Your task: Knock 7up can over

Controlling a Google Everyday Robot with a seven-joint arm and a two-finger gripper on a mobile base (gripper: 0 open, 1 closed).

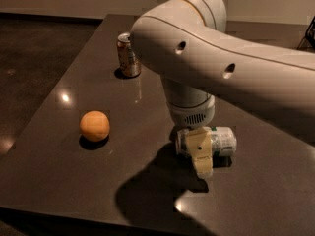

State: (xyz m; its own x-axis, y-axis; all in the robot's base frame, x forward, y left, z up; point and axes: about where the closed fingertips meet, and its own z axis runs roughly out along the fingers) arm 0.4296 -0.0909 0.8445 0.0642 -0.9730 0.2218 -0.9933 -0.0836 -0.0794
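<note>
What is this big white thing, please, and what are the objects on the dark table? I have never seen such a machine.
The big white shape is the arm of a mobile robot. At its lower end is the gripper, the grasping part, low over the dark table. One camera looks down at the table; where it is mounted is not known. Three things are on the table: an orange ball at the left, a gold-brown can upright at the back, and the 7up can, silver-white with green print, lying on its side right beside the gripper. The gripper is open and does not hold it.
</note>
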